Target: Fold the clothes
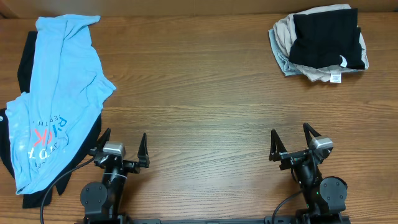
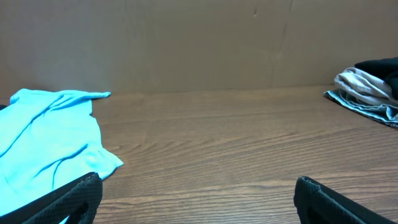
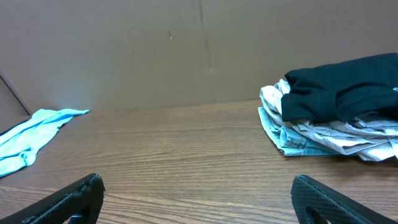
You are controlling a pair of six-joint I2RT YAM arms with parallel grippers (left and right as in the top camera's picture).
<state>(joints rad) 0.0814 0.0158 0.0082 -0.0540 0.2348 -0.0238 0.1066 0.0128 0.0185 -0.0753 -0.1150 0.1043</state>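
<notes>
Left edge of table [image 1: 205, 99]: blue T-shirt [image 1: 59, 87], unfolded and crumpled, stretched from far left corner toward near left corner. Red, white and dark lettering on its near part.
Under it: black garment [image 1: 26, 59], showing along the T-shirt's left side and past its near end.
Far right corner: pile [image 1: 283, 31] of pale folded clothes, with a black piece [image 1: 326, 40] on top and a white tag [image 1: 336, 78] at the near side. Well apart from the T-shirt.

Left gripper [image 1: 125, 137]: at near edge, left of centre. Jaws wide apart, nothing between them. T-shirt near its left finger, not touching.
Right gripper [image 1: 290, 132]: at near edge, right of centre. Jaws wide apart, empty, well short of the pile.

Left wrist view: fingertips [image 2: 71, 199] in the lower corners, bare wood between. T-shirt [image 2: 43, 137] to the left, pile [image 2: 370, 87] at far right, brown wall [image 2: 186, 43] behind.
Right wrist view: fingertips [image 3: 71, 199] likewise spread over bare wood. Pile [image 3: 311, 134] to the right with black piece [image 3: 339, 90] on top, tip of T-shirt [image 3: 31, 127] at left.
</notes>
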